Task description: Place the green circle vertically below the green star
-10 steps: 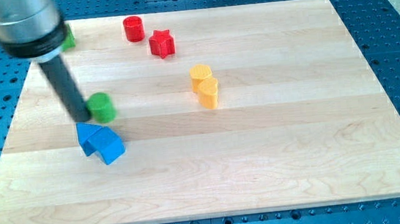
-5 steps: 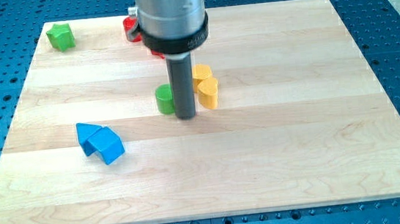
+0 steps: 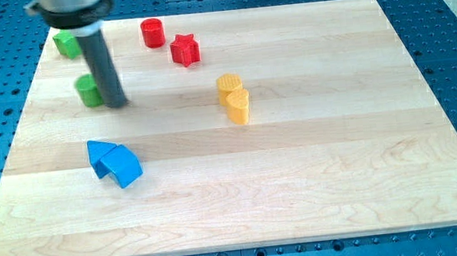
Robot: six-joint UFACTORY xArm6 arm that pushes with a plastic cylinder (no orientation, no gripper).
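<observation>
My tip [image 3: 117, 104] rests on the board, touching the right side of the green circle [image 3: 87, 90]. Above it sits the green star [image 3: 67, 45] (half hidden behind the arm, so its shape is probably a star).
</observation>
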